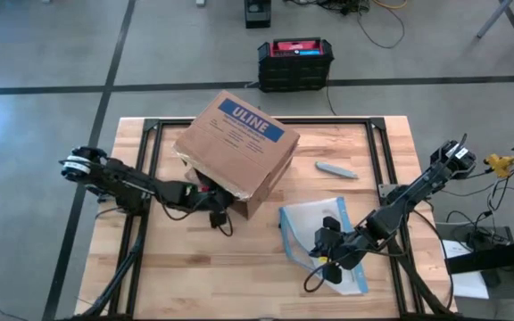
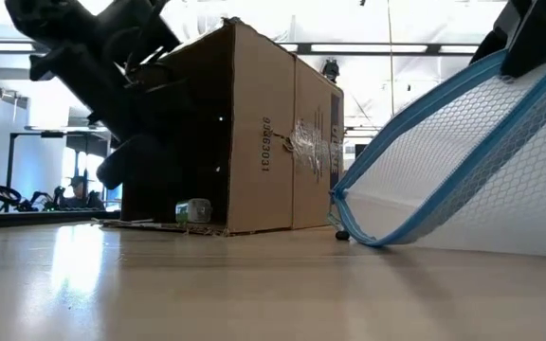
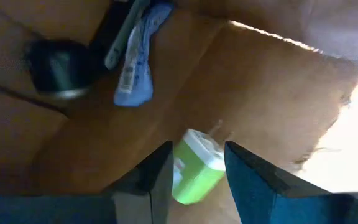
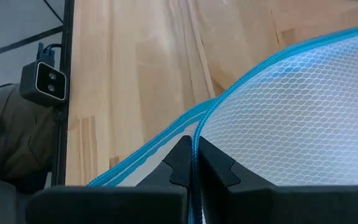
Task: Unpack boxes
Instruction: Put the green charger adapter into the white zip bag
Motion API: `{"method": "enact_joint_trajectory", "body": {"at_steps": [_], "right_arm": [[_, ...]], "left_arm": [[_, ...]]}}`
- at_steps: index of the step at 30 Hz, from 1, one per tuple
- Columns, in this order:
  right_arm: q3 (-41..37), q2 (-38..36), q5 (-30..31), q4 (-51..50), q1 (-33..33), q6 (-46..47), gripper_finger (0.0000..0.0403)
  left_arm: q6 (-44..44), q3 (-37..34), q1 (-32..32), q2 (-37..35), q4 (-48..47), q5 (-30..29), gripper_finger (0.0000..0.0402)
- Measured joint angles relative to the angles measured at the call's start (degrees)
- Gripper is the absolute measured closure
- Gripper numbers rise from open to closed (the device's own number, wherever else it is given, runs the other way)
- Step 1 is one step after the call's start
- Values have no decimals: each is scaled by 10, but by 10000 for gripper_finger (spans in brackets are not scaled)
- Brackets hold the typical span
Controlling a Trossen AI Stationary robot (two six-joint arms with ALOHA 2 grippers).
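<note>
The box (image 1: 237, 150) lies tipped on its side at the table's (image 1: 266, 276) back centre, its open mouth around our left gripper (image 3: 196, 168). That gripper's fingers stand apart, a green item (image 3: 194, 173) between them; a blue pack (image 3: 138, 59) and a dark object (image 3: 58, 67) lie deeper in. To the right, our right gripper (image 4: 193, 163) is clamped together on the pouch's (image 4: 303, 118) blue edge, near the table's front.

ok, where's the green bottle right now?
The green bottle lies inside the tipped cardboard box near its open mouth, with the left claw open around it. In the low view it shows at the box's open side, on the left.
</note>
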Motion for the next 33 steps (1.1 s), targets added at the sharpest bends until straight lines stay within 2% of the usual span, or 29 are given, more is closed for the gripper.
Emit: {"method": "enact_joint_trajectory", "body": {"at_steps": [6, 15, 18, 22, 28, 33], "right_arm": [[0, 0, 10, 0, 0, 4, 403], [0, 0, 30, 1, 0, 21, 403], [0, 0, 30, 1, 0, 21, 403], [0, 0, 36, 1, 0, 21, 403], [0, 6, 45, 4, 0, 21, 403], [0, 14, 45, 4, 1, 33, 403]], "left_arm": [[83, 31, 36, 12, -35, 53, 246], [97, 81, 105, 17, -63, 58, 221], [85, 82, 131, 17, -60, 62, 226], [40, 74, 154, 33, -54, 109, 242], [25, 66, 145, 92, -6, 147, 268], [31, 71, 123, 114, -8, 149, 281]]}}
